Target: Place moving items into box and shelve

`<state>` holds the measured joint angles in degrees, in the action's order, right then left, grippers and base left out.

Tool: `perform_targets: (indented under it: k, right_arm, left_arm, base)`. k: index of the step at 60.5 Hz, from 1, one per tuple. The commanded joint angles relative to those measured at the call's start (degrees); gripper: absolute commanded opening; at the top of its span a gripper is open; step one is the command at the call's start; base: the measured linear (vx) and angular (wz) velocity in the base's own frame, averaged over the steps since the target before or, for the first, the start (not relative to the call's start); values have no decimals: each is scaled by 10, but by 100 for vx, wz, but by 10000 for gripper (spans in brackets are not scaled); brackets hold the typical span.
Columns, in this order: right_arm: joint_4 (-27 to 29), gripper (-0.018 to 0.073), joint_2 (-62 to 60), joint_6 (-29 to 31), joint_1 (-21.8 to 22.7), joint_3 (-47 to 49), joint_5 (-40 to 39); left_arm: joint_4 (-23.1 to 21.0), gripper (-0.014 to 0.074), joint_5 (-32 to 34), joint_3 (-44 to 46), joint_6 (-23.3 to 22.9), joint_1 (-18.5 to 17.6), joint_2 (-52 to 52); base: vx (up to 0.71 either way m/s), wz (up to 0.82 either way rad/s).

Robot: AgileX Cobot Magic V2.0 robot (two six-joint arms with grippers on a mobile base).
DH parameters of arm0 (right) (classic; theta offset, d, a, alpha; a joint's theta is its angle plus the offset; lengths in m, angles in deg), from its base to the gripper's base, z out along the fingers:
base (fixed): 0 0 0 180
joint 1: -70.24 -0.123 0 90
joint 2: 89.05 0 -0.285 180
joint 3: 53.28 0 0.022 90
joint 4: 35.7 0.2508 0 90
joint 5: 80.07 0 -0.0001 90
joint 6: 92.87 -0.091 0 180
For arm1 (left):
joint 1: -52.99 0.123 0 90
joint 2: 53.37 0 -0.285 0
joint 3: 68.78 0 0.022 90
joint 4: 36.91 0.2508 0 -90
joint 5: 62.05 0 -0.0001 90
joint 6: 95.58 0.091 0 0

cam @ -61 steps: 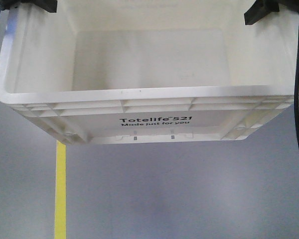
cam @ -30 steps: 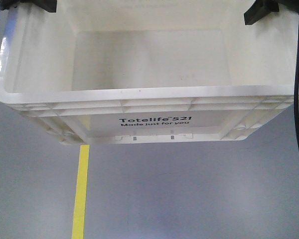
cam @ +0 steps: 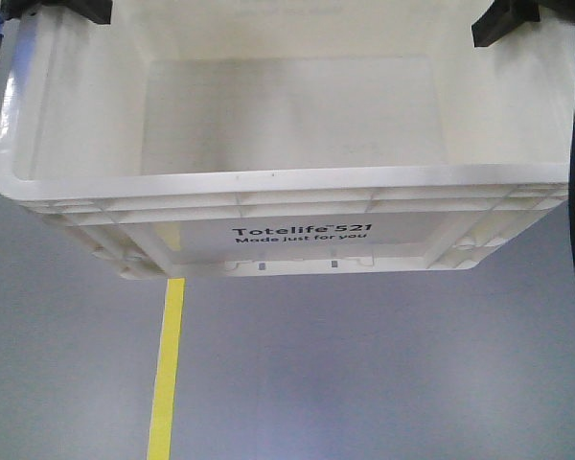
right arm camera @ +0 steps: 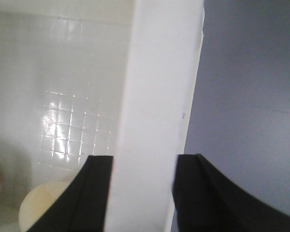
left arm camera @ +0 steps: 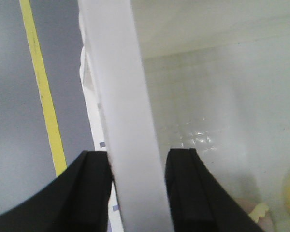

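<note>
Likely the carrying step: left gripper (left arm camera: pixel 135 193) and right gripper (right arm camera: pixel 142 193) pinch the box (cam: pixel 268 180) at 9 and 3 o'clock; shelving next needs level, matched arm travel.

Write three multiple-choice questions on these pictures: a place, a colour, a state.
1. Where does the pale yellow bun lie? A) on a shelf B) inside the white box C) in a gripper
2. What colour is the floor line? A) red B) green C) yellow
3. How is the right gripper? A) shut on the box wall B) open in the air C) out of view
Answers: B, it rests on the box bottom; C, the strip is plainly yellow; A, it clamps the wall from both sides.
</note>
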<state>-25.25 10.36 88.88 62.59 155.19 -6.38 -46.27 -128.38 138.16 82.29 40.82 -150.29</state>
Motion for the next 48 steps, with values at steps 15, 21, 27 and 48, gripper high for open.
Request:
perform_targets:
  k: [15,21,27,48]
  right_arm:
    - [4,-5,-28,-10,2,23,-6]
    - [4,-5,-28,-10,2,23,-6]
    - [4,-5,-28,-10,2,23,-6]
    - [4,-5,-28,-10,2,23,-6]
  left_arm:
    - [-43,-7,68,21,11,-4,36]
    - [-43,-7,68,21,11,-4,36]
    - [-43,-7,68,21,11,-4,36]
    - [-43,-7,68,21,11,-4,36]
  base:
    - [8,24]
    - [12,29]
    - [15,27]
    - [23,24]
